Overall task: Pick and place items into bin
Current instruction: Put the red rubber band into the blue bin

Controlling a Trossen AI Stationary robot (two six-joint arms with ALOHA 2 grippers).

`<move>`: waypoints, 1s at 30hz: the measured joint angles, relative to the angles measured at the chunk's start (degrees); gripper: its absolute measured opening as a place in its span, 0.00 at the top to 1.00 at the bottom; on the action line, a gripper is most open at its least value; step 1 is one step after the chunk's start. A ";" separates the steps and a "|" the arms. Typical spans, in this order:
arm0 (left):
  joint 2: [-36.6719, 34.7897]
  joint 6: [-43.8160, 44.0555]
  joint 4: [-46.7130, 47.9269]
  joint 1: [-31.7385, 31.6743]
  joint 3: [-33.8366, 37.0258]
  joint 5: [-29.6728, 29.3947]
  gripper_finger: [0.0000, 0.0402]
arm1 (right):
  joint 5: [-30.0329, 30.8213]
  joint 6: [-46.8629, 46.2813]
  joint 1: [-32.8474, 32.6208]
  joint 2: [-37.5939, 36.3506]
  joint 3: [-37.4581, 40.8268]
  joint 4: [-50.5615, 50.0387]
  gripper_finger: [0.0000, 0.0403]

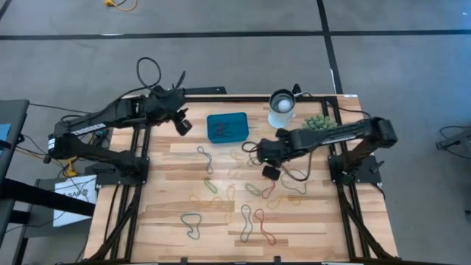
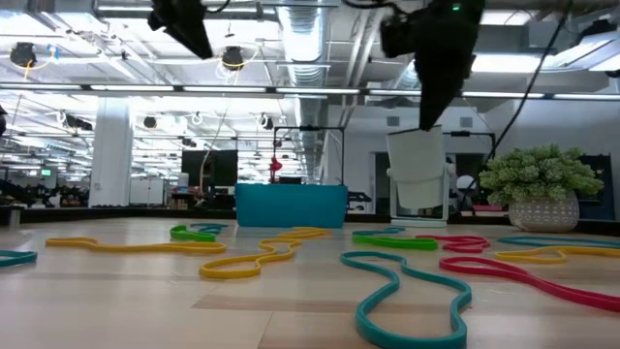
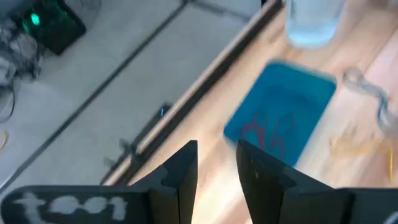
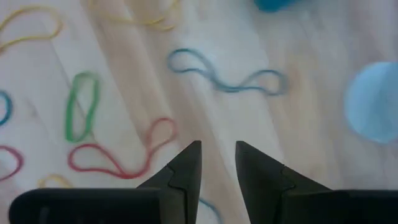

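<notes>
Several rubber-band items lie flat and loose on the wooden table: a grey one point(image 1: 204, 158), a green one point(image 1: 211, 185), a red one point(image 1: 263, 224). The teal bin point(image 1: 227, 126) stands near the far edge with red bands point(image 3: 267, 134) inside it. My left gripper point(image 1: 182, 126) hovers open just left of the bin, high above the table, with nothing between its fingers point(image 3: 180, 174). My right gripper point(image 1: 270, 172) hangs open over the bands right of the middle, pointing steeply down. Below it lie a red band point(image 4: 118, 152), a green one point(image 4: 82, 106) and a grey-blue one point(image 4: 227, 78).
A round white-and-metal cup point(image 1: 282, 107) stands right of the bin at the far edge. Beside it, at the far right, is a spiky green plant ball point(image 1: 320, 121). Bands also cover the table's near half point(image 1: 221, 213). Black frame rails run along the table's sides.
</notes>
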State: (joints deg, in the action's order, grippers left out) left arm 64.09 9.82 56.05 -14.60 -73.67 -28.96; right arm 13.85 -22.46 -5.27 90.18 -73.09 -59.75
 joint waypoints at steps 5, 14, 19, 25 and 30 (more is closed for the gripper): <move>-0.93 5.27 4.93 3.35 1.91 -1.33 0.74 | -1.08 -2.56 1.46 -8.46 11.94 9.36 0.77; -5.50 8.13 -13.54 12.05 18.60 -6.92 0.74 | -8.66 -11.13 -0.55 -7.33 23.29 21.58 0.77; -7.63 10.37 -18.95 14.03 25.58 -6.75 0.74 | -13.74 -12.65 -1.79 -1.88 23.29 25.80 0.77; -9.45 12.35 -20.25 14.33 27.78 -7.74 0.74 | -19.81 -15.07 -2.26 2.83 23.10 30.60 0.77; -10.24 9.45 -23.06 14.33 27.76 -8.11 0.74 | -19.92 -15.15 -2.11 5.70 22.52 30.12 0.77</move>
State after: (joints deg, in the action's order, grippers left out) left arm 53.85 19.27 32.98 -0.27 -45.91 -37.07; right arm -6.07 -37.60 -7.38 95.88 -50.57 -29.63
